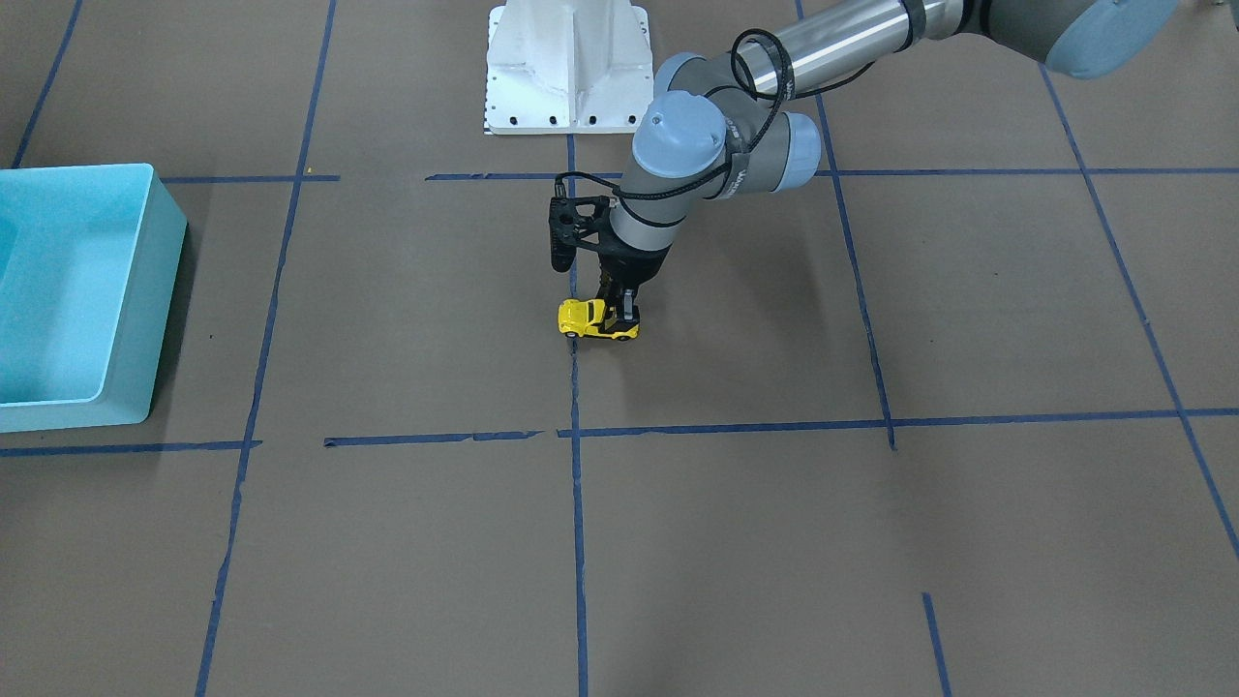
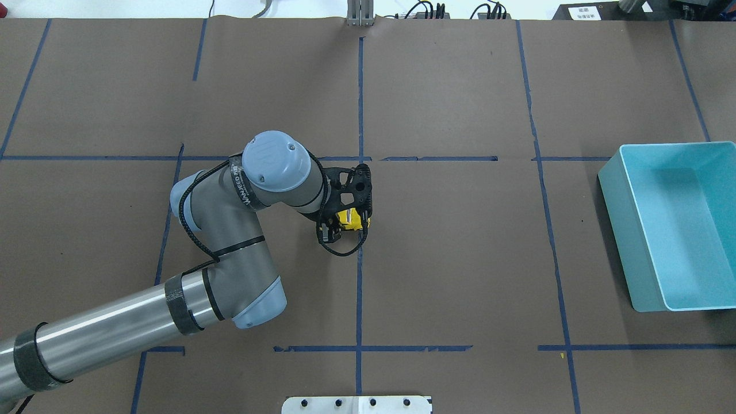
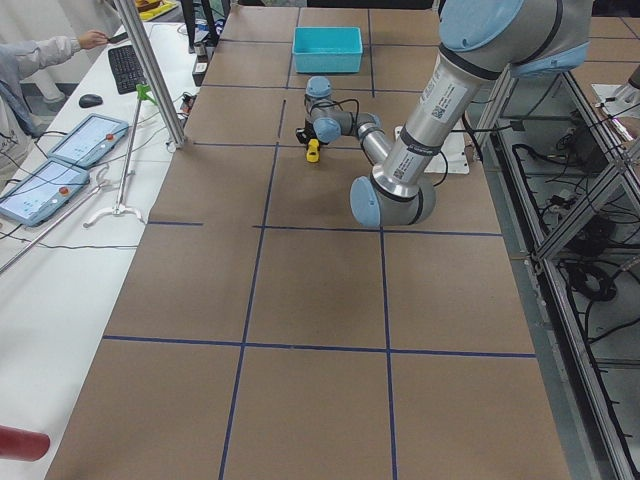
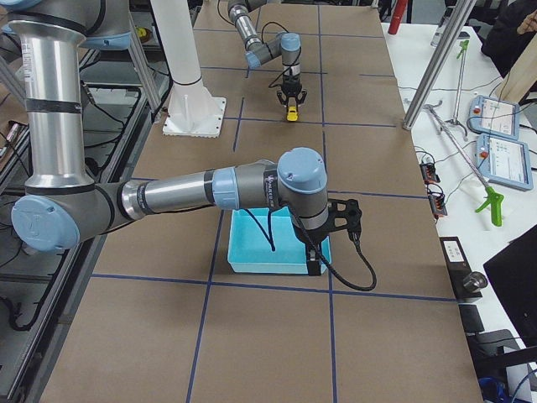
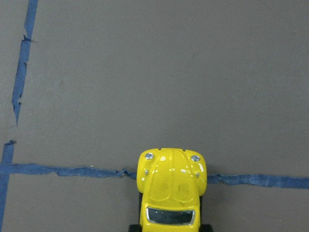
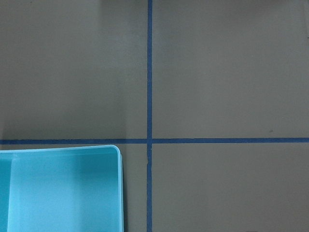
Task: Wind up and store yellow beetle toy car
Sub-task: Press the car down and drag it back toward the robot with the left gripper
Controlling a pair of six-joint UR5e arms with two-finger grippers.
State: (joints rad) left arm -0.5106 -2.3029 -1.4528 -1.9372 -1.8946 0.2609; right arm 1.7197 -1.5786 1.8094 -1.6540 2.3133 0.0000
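Both fingers of the left gripper (image 1: 619, 315) were closed on the tiny glossy yellow beetle toy car (image 1: 581, 316), standing on the brown table (image 1: 774, 542); winding and storing in the light blue plastic bin (image 1: 160, 290) remained, I judged; for the right gripper (image 4: 317, 260) I could not tell

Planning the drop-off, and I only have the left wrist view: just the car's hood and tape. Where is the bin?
Observer: The bin sits far to the robot's right, well apart from the car.
Operator: Is the right arm in the way?
Observer: Possibly. The right gripper hangs at one corner of the bin.
Operator: Is the car lifted?
Observer: No. In the front view it appears to rest on the table, with the left gripper straddling its rear.
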